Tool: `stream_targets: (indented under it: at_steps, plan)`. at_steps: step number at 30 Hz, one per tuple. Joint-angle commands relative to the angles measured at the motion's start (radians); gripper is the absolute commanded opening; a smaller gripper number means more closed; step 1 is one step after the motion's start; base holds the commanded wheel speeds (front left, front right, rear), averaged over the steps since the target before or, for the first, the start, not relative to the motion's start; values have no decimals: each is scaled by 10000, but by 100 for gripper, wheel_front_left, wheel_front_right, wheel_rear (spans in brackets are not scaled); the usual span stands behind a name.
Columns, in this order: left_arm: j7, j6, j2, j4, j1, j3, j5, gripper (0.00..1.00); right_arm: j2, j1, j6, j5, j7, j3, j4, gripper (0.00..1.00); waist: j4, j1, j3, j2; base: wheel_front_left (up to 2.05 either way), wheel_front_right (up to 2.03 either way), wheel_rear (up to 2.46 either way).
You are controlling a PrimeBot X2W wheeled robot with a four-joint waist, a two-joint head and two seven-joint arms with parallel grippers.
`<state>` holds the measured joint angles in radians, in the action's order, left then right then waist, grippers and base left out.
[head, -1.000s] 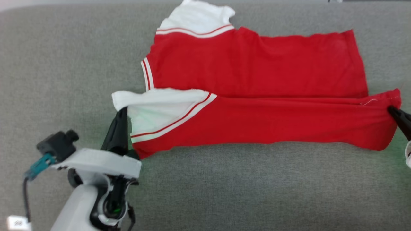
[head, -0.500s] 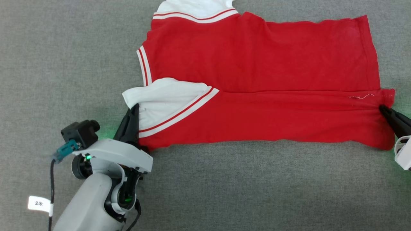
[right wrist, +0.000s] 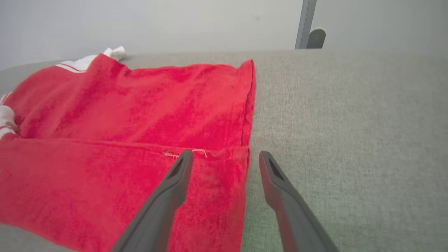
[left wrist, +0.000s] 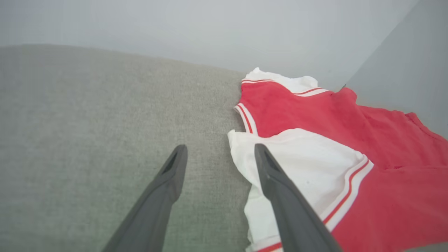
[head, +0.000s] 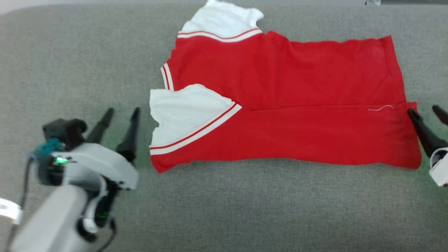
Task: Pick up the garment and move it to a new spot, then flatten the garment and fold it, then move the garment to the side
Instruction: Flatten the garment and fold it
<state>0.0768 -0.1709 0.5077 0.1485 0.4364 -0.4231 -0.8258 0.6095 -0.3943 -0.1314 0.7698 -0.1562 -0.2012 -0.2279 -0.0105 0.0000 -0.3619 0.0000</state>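
We see the shirt (head: 280,105) lying flat on the grey desk (head: 245,210), a little right of the middle, collar end to the left and hem to the right. Its near long side is folded up over the body, so a red band runs along the near edge. One white sleeve (head: 185,112) rests on top of that band at the left end. The other sleeve (head: 224,21) reaches the far edge of the desk.

The left claw (head: 123,111) is spread and holds nothing. It sits just left of the near sleeve, apart from the cloth.

The right claw (head: 422,110) is spread too, at the hem end of the band. One finger is over the red corner and the other over bare desk, and it pinches nothing. Whether that inner finger touches the cloth, we cannot tell.
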Motion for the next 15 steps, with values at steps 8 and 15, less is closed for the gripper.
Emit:
stream_targets:
  at_steps: [8,15]
  plan:
    - [-4615,-654,2548,-2897,41,-360,-502,100,-324,198,15,-488,395,642,901,100,173,0,421,0,0,0,0]
    - [-8509,-886,3340,-3635,714,-1346,-1295,100,-542,154,15,-711,254,822,1374,100,532,0,380,0,0,0,0]
